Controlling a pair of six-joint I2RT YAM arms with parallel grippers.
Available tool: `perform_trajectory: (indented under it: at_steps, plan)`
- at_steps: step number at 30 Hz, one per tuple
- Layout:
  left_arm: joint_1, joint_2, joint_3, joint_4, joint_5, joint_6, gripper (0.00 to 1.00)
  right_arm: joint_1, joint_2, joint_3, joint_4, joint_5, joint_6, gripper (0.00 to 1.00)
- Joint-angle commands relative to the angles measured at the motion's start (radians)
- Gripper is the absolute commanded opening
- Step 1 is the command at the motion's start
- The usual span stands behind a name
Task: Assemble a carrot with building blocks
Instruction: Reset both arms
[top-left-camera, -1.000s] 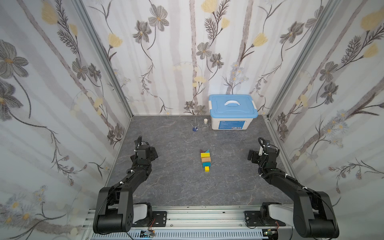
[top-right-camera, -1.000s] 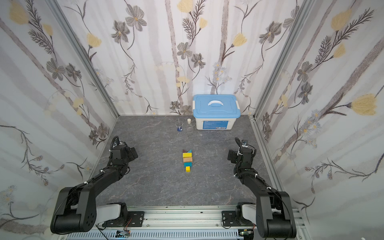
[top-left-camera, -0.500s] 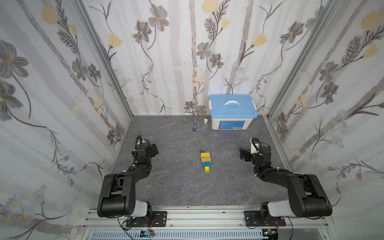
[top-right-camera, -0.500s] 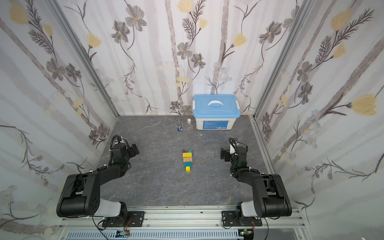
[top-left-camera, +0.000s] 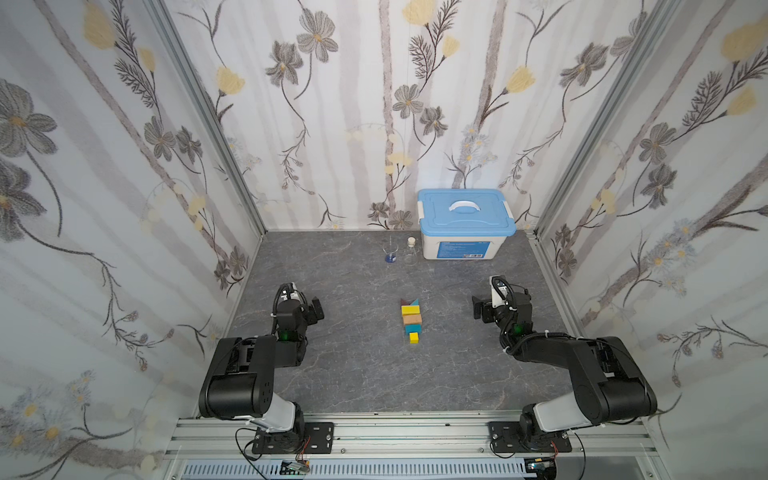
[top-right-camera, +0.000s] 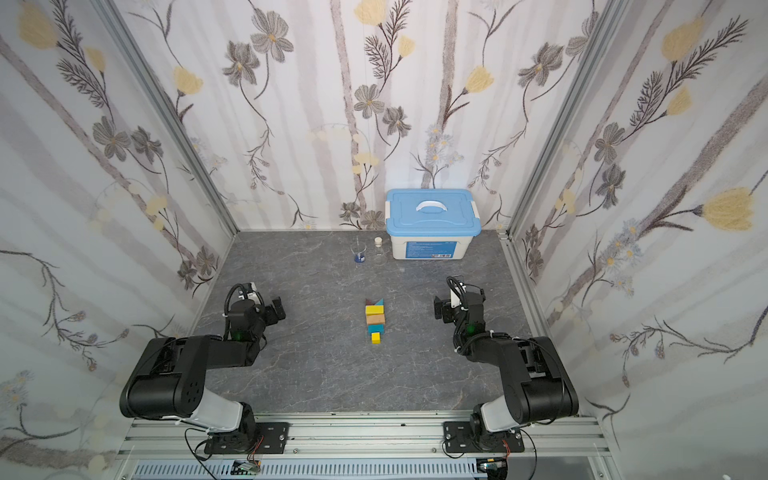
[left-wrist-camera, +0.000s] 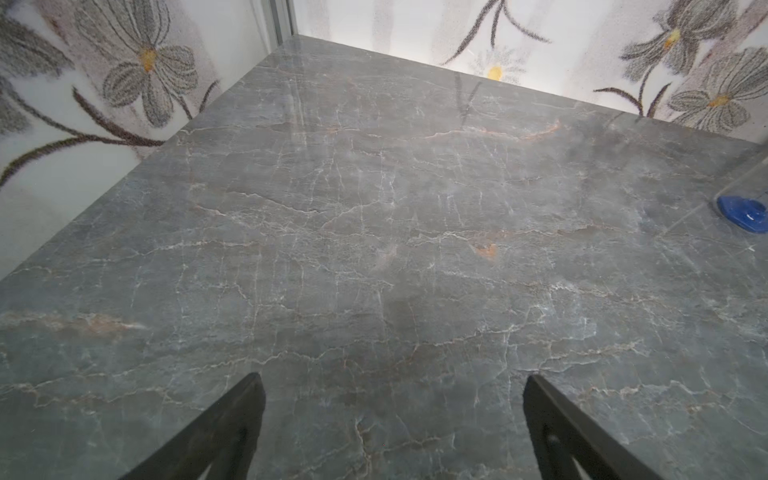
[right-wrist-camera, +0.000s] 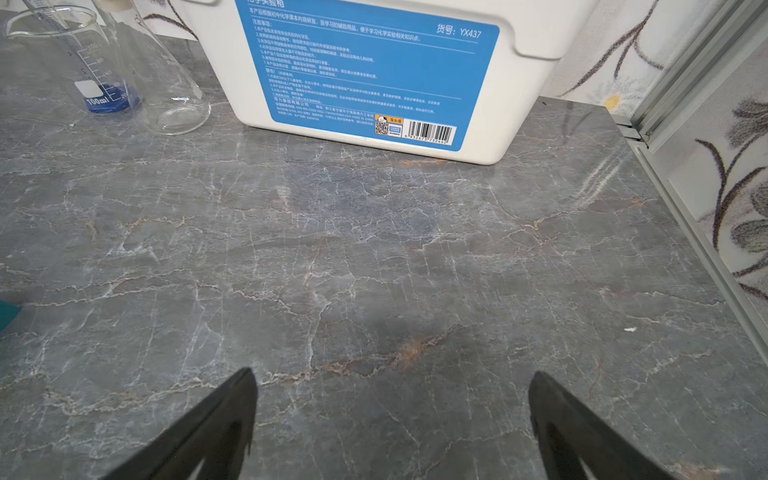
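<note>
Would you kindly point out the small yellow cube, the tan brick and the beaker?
small yellow cube (top-left-camera: 413, 337): in a top view, top face.
tan brick (top-left-camera: 412, 319): in a top view, top face.
beaker (right-wrist-camera: 83, 62): right wrist view, graduated wall.

Matte-black jointed left arm (top-left-camera: 239, 374) & matching right arm (top-left-camera: 606, 374): bulky rounded housings, white lower segmt (top-left-camera: 282, 415) ea. Green LED (top-left-camera: 284, 333) nr wrist, black cable loop (top-left-camera: 277, 297). Black screwed base plate (top-left-camera: 320, 432), thin red wires (top-left-camera: 306, 445). Black left gripper (left-wrist-camera: 392, 375): flat tapered fingers (left-wrist-camera: 224, 424).

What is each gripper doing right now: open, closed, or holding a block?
Left gripper: open, holding nothing.
Right gripper: open, holding nothing.
</note>
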Motion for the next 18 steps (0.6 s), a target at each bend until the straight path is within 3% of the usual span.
perform_trajectory:
  at_steps: [1, 18]
  plan:
    - [-0.026, 0.023, 0.033, 0.057, -0.026, 0.056, 1.00, 0.000, 0.002, 0.005, 0.027, 0.010, -0.011, 1.00]
    - [-0.035, 0.027, 0.033, 0.071, -0.035, 0.065, 1.00, 0.001, 0.000, 0.005, 0.027, 0.010, -0.011, 1.00]
